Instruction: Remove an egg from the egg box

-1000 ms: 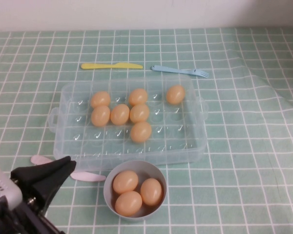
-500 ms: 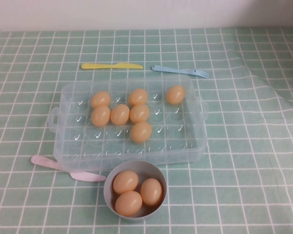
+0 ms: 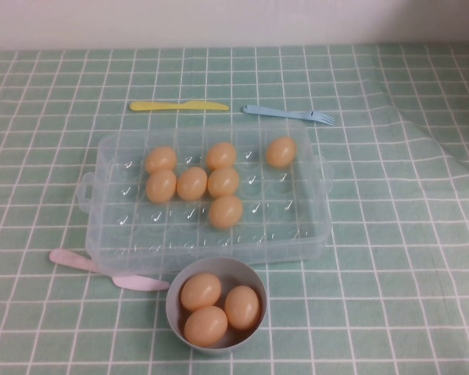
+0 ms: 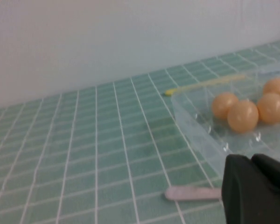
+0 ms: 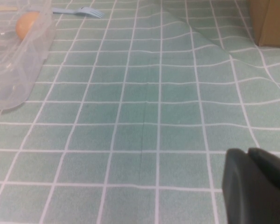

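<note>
The clear plastic egg box [image 3: 291, 212] lies mid-table in the high view with several tan-orange eggs in its slots, one egg [image 3: 226, 212] nearest the front. Neither arm shows in the high view. In the left wrist view, my left gripper [image 4: 251, 159] is shut and empty, hovering off the box's near-left corner [image 4: 196, 122], in front of a pink utensil [image 4: 191, 192]. In the right wrist view, my right gripper [image 5: 248, 152] is shut and empty over bare cloth, well to the right of the box [image 5: 18, 70].
A grey-blue bowl [image 3: 177, 291] holding three eggs stands just in front of the box. The pink utensil [image 3: 102, 270] lies at front left. A yellow knife [image 3: 177, 105] and a blue fork [image 3: 289, 114] lie behind the box. A brown box [image 5: 273, 21] stands at far right. The cloth is creased on the right.
My left gripper stood at the front-left corner of the high view a second ago. It has since pulled back out of that view, uncovering the pink utensil. The eggs have not moved.
</note>
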`<state>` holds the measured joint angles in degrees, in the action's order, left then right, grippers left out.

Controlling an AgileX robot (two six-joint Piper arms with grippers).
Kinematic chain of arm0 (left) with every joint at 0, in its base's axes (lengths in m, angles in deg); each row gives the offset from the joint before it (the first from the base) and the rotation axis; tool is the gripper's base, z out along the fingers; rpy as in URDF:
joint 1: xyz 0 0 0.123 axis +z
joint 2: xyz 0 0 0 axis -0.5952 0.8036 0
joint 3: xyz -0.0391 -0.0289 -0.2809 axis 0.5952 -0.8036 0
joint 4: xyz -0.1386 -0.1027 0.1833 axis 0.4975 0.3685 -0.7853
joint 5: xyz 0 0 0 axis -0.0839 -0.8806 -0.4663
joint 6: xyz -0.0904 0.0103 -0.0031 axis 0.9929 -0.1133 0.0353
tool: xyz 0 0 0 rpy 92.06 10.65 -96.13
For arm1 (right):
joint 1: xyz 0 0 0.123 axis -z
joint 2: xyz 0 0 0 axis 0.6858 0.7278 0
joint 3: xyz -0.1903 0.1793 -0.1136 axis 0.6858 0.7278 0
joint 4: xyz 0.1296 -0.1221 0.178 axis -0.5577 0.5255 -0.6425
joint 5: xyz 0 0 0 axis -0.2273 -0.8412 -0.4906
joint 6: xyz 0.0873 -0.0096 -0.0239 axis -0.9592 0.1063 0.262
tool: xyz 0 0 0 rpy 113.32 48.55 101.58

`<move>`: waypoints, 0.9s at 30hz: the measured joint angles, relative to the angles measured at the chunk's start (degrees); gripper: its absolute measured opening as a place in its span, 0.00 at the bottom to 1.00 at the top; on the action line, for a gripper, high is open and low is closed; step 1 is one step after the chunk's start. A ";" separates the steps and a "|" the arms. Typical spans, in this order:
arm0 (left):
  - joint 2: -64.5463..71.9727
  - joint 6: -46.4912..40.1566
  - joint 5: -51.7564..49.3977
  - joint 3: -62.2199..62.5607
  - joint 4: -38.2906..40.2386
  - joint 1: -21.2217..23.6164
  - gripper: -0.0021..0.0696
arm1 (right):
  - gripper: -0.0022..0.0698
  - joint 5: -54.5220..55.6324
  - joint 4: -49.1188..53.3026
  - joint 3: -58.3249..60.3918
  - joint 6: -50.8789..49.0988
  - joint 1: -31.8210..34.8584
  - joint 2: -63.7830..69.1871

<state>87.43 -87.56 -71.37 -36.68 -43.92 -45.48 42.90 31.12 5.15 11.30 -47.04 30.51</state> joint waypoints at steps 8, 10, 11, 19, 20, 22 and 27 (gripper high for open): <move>0.00 1.86 -14.35 -0.05 0.00 0.09 0.02 | 0.01 0.00 0.00 0.00 0.00 0.00 0.00; 0.00 1.97 -14.89 -0.05 -0.07 0.09 0.02 | 0.01 0.00 0.00 0.00 0.00 0.00 0.00; 0.00 1.97 -14.89 -0.05 -0.07 0.09 0.02 | 0.01 0.00 0.00 0.00 0.00 0.00 0.00; 0.00 2.08 -14.89 -0.05 -0.07 0.09 0.02 | 0.01 0.00 0.00 0.00 0.00 0.00 0.00; 0.00 2.08 -14.89 -0.05 -0.07 0.09 0.02 | 0.01 0.00 0.00 0.00 0.00 0.00 0.00; 0.00 2.08 -14.89 -0.05 -0.07 0.09 0.02 | 0.01 0.00 0.00 0.00 0.00 0.00 0.00; 0.00 2.08 -14.89 -0.05 -0.07 0.09 0.02 | 0.01 0.00 0.00 0.00 0.00 0.00 0.00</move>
<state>87.43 -85.48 -86.26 -36.73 -43.99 -45.39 42.90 31.12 5.15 11.30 -47.04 30.51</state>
